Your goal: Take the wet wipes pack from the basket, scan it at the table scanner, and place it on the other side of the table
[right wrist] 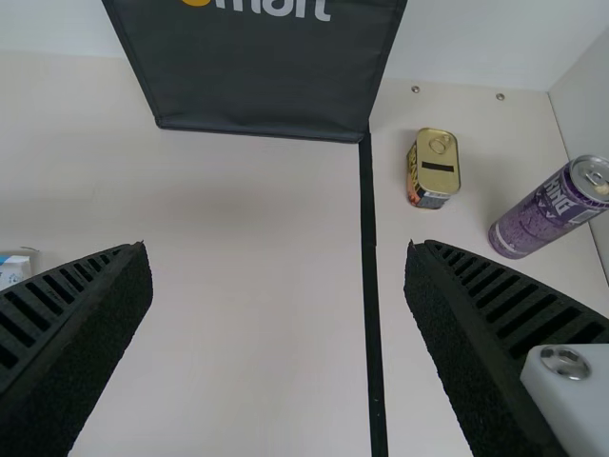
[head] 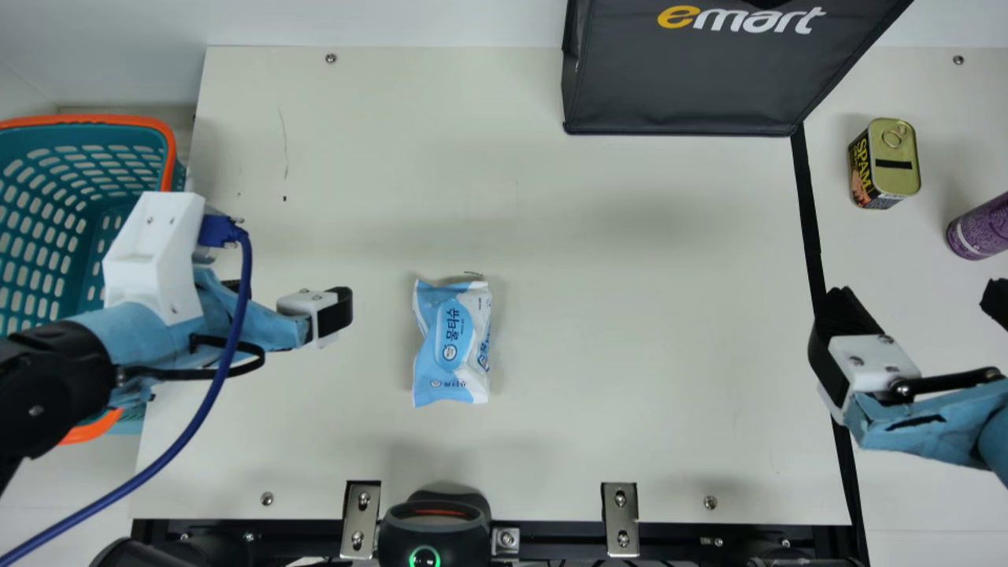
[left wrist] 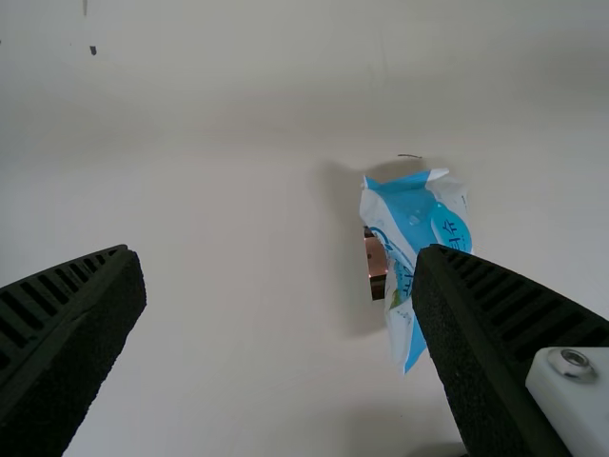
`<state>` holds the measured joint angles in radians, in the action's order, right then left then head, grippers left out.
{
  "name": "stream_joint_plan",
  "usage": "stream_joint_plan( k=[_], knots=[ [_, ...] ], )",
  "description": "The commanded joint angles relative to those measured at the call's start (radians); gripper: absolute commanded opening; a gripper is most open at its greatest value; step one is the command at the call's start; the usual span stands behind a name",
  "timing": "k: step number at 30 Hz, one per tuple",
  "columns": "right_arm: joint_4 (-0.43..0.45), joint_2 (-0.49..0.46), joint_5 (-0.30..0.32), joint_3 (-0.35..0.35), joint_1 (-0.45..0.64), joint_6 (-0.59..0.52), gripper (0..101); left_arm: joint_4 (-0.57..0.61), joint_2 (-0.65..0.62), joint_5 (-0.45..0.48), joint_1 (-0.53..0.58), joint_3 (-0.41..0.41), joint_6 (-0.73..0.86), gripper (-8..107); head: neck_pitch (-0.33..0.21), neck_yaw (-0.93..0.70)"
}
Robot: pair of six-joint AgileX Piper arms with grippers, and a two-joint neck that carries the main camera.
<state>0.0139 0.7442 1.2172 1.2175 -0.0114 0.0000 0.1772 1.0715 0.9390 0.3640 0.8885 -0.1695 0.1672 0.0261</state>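
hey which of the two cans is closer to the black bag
The short gold can; the tall purple can is farther from the bag.

in the main view there are one blue-and-white soft plastic wet wipes pack (head: 450, 339) at the centre, one teal plastic basket with an orange rim (head: 169, 150) at left, one dark grey boxy fabric bag (head: 685, 87) at upper right, two metal cans at right, one rectangular and gold-topped (head: 902, 183), one round and purple (head: 980, 228), and one black rounded plastic scanner (head: 433, 537) at the bottom.
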Motion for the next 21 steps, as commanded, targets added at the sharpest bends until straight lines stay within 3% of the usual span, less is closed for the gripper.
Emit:
stream_joint_plan(
  k=[1,21],
  knots=[
    [0.000,0.000,0.000,0.000,0.000,0.000,95,-0.018,0.007,0.003,0.019,0.004,-0.016,90,-0.029,0.001],
    [0.000,0.000,0.000,0.000,0.000,0.000,95,-0.251,0.214,-0.021,0.378,0.114,-0.396,90,-0.029,0.001]
  ],
)
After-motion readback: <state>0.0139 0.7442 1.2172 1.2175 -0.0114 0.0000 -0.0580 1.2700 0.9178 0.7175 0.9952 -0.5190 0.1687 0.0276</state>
